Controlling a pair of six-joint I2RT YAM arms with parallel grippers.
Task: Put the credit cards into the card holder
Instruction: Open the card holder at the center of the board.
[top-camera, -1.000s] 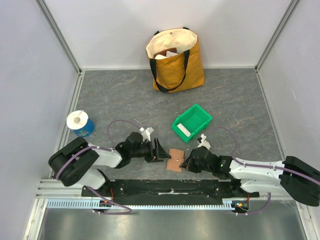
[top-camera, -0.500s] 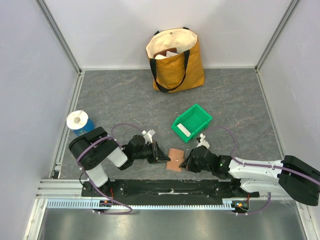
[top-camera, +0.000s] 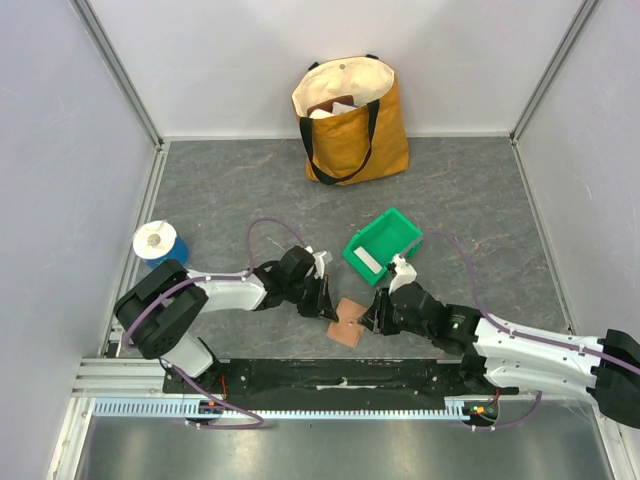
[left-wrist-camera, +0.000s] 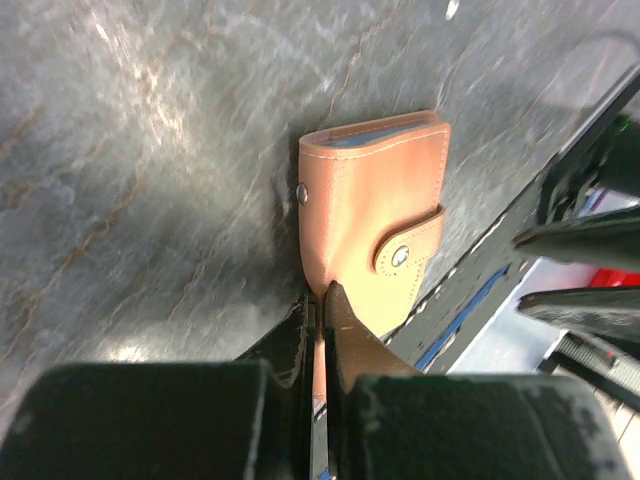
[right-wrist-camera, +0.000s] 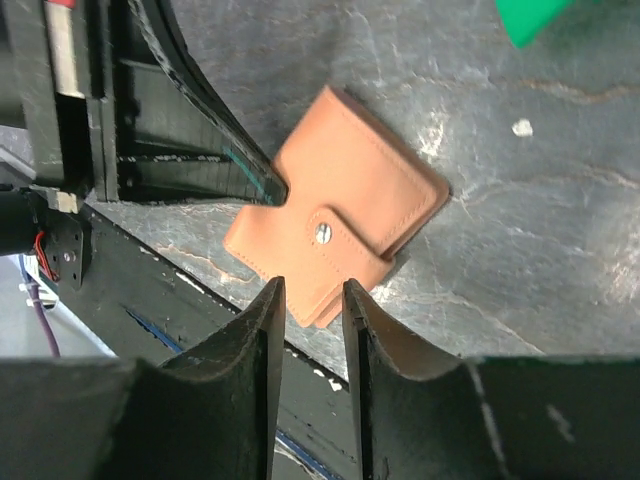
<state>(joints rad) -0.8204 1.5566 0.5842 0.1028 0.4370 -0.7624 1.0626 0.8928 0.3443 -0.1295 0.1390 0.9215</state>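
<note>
- Terracotta-brown folding card holder (top-camera: 349, 322): folded shut, with its snap tab (right-wrist-camera: 340, 236) fastened. It is at the near edge of the grey stone-patterned table (top-camera: 230, 190), just ahead of the black base rail (top-camera: 340, 375) and directly between the two claws. It is turned diamond-wise to the rail. A strip of blue-grey lining shows at its far edge in the left wrist view. Whether it lies flat or is partly raised cannot be determined.
- Left gripper (left-wrist-camera: 322, 295): jaws pressed together, pinching the card holder's left edge between the fingertips.
- Right gripper (right-wrist-camera: 312, 290): jaws parted with a clear gap. One corner of the card holder sits at the mouth of that gap. Contact cannot be confirmed.
- Thin white rectangular card (top-camera: 368, 262): lies inside the green plastic bin (top-camera: 405, 228), just beyond the card holder.
- Mustard-yellow canvas tote bag (top-camera: 365, 135): stands upright against the far wall.
- Blue cylindrical roll with a white top (top-camera: 160, 246): stands at the left edge of the table.
</note>
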